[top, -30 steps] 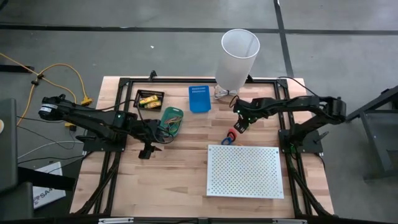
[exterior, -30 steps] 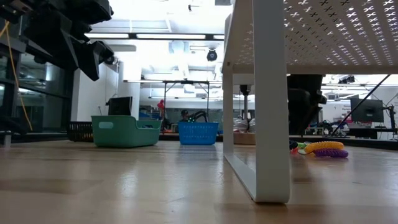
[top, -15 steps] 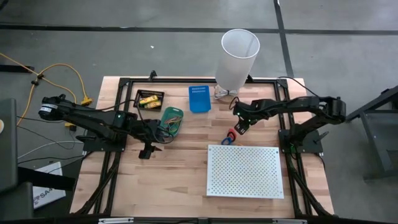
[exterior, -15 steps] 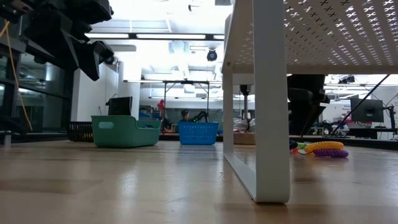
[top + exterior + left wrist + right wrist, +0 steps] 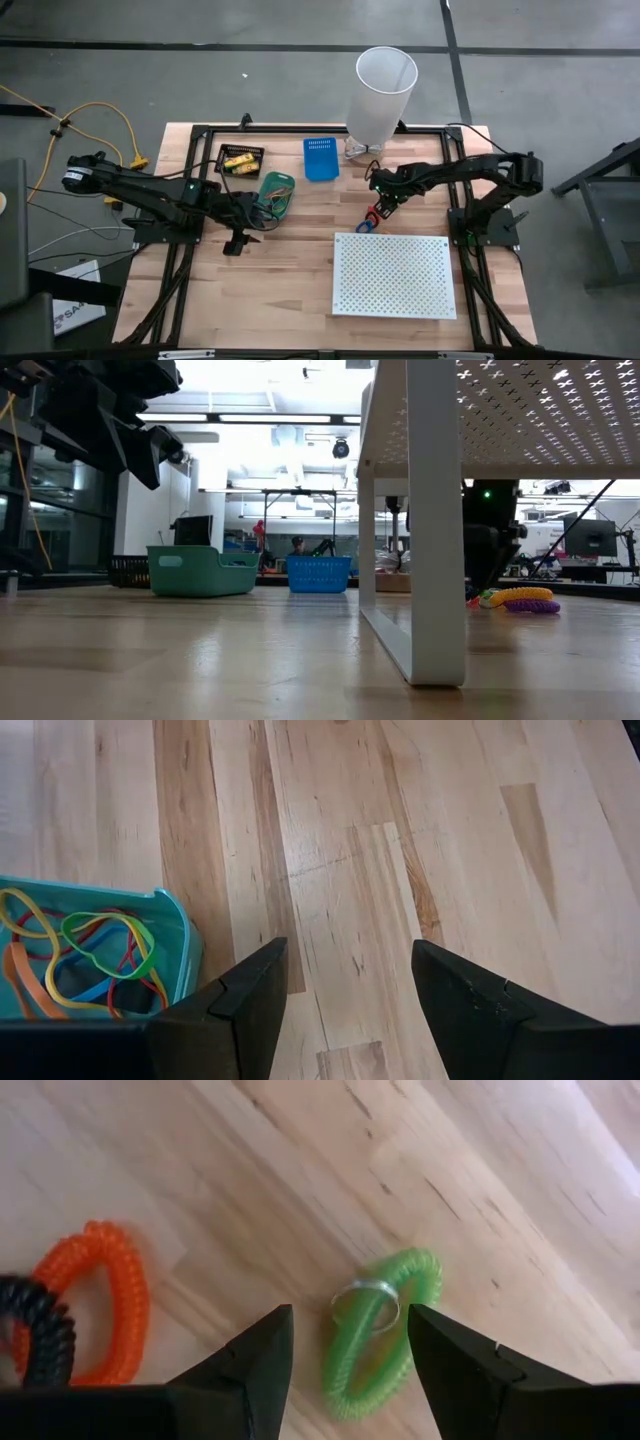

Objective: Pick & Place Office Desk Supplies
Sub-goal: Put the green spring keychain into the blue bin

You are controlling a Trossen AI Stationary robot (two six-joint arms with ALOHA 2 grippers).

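**Hovering Pincers Over Scattered Coil Loops**

Hiding the upper right of the low view, the white perforated board partly blocks the right arm; yellow, purple, green and red coil loops show beside its leg.

The right pincer hangs above the tabletop, fingers spread wide and empty. Below it lie a green coil loop with a metal ring, an orange coil loop and a black coil loop, the last cut off at the frame edge. In the high view these loops are too small to separate.

The left pincer hovers beside the teal tray, fingers wide, holding nothing. The tray contains rubber bands in yellow, green, orange, red and blue. The black tray holds yellow packs. The contents of the blue basket cannot be made out. The white bin stands at the far edge.
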